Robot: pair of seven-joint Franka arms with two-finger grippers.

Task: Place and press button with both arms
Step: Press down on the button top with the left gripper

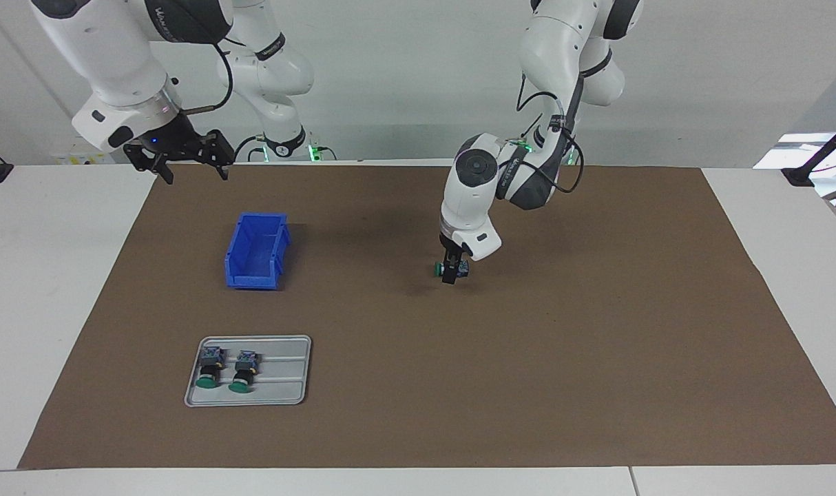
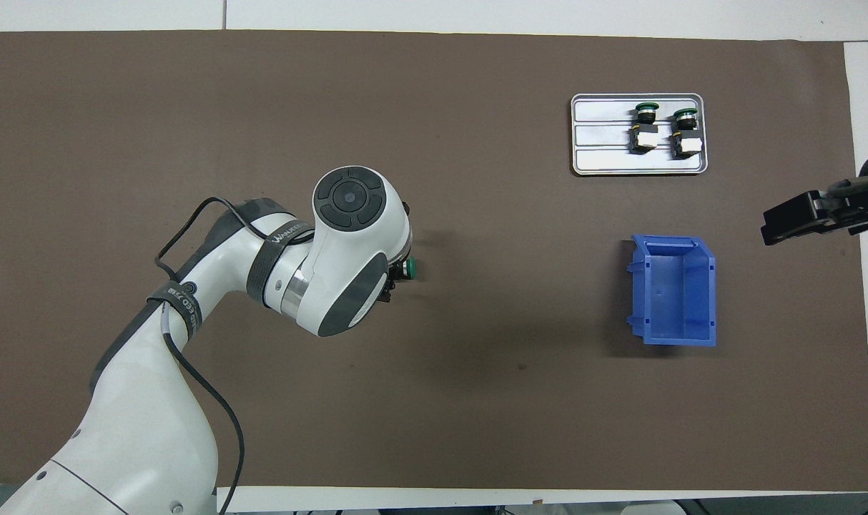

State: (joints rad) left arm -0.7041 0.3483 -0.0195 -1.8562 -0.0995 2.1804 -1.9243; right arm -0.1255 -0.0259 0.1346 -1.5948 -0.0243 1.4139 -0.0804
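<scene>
Facing view shows the button (image 1: 440, 269) lying crosswise between the left gripper's open fingers, green cap pointing toward the right arm's end of the table and the blue-grey block end on the other side of the fingers. It lies on the brown mat (image 1: 597, 331), about mid-table, a shadow right under it. Lying sideways like this, the cap stays free, which I judge leaves it reachable for a press from the other arm once the part is gripped. From overhead, only the green cap peeks out past the left arm's wrist.

Toward the right arm's end sits an empty blue bin (image 1: 256, 251), and farther from the robots a grey tray (image 1: 280, 386) carries two more buttons (image 1: 226, 370) lying side by side, caps pointing away from the robots. The right gripper (image 1: 182, 160) waits raised at the mat's edge on its own side, fingers spread and holding nothing.
</scene>
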